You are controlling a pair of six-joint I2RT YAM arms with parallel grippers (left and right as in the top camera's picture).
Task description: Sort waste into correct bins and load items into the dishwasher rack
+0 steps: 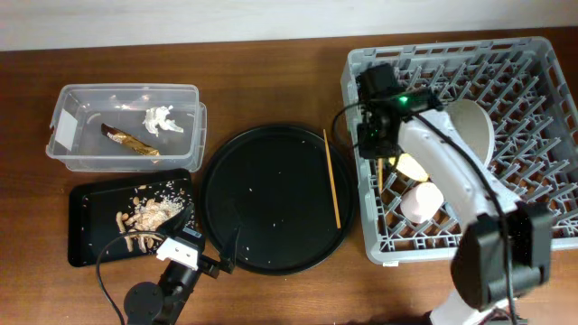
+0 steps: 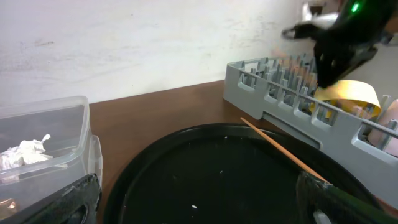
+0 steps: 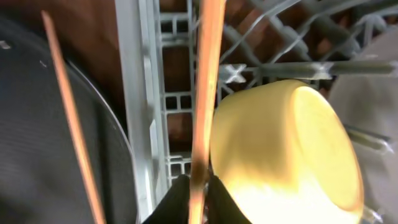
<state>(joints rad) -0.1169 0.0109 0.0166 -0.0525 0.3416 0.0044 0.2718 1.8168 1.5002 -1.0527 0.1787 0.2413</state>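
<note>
Right wrist, chopstick (image 3: 205, 93) pinched in right hand (image 3: 198, 198)

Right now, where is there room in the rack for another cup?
The rack's right side, beyond the grey plate, stands free. Its left middle is crowded: yellow bowl, pale cup, and the right end effector holding a chopstick.

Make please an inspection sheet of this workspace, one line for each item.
Surface: brown wooden table.
Job's things: tissue and wrapper in clear tub; food scraps in black tray; plate, yellow bowl, pale cup in rack; one chopstick on round tray.
Clutter: nothing seen.
Grippers: right gripper shut on second chopstick over rack; left gripper open by round tray.
Cables: black cable by left arm.
Surroundings: pale wall.
</note>
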